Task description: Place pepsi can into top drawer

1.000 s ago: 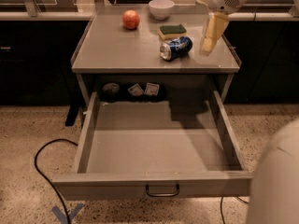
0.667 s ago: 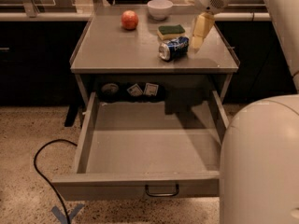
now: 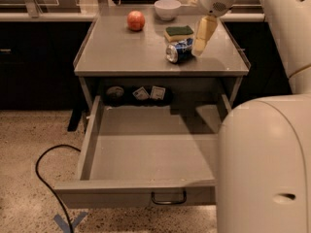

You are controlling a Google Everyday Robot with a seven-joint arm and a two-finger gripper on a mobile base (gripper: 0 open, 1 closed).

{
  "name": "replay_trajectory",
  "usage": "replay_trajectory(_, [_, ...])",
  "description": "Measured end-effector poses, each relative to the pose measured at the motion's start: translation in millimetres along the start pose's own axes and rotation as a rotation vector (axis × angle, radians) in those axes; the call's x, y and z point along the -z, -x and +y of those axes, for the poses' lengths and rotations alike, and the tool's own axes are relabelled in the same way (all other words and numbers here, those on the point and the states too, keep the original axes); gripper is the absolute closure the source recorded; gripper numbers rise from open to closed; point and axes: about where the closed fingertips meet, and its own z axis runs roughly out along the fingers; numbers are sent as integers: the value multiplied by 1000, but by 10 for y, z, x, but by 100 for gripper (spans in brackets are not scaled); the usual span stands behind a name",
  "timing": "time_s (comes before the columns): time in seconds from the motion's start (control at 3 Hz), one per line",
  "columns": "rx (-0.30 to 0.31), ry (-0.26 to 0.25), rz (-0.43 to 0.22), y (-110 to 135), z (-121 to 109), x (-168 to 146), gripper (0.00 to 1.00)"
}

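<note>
1. The table (image 3: 126, 52) is a grey metal stand with a flat top and a low raised rim. It stands on a speckled stone floor (image 3: 29, 135).
2. Behind it runs a pale counter (image 3: 43, 16) over dark cabinet fronts (image 3: 34, 62).
3. One top drawer (image 3: 121, 194) is pulled well out towards the camera. Its bare grey bottom is in view, and one dark loop handle (image 3: 168, 198) sits at the centre of the front panel.
4. One pepsi can (image 3: 179, 51) lies on its side on the table top, right of centre, with a silver end facing left and forward. It is not in the drawer.
5. One pincer (image 3: 199, 46) points down over the table top, just beside the can on its right. I cannot tell whether it is spread or pressed together, or whether it touches the can.
6. One green-and-yellow sponge (image 3: 179, 32) lies just behind the can.
7. One white bowl (image 3: 167, 8) stands at the back edge, and one red apple (image 3: 136, 20) sits to its left.
8. In the recess under the table top are one dark round thing (image 3: 114, 92) and two small packets (image 3: 142, 93).
9. One black cable (image 3: 43, 178) loops over the floor at the left, near one blue tape mark (image 3: 70, 222).
10. The robot's white body (image 3: 265, 164) fills the lower right.
</note>
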Motion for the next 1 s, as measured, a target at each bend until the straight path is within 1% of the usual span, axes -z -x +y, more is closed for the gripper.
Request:
replay_trajectory(0.33, [21,18,-3,-29,-79,-217,0])
replay_trajectory(0.67, [9,38,5,-133,-78,-354,0])
replay_trajectory(1.0, [-16,35,3,-250,-116,-464,0])
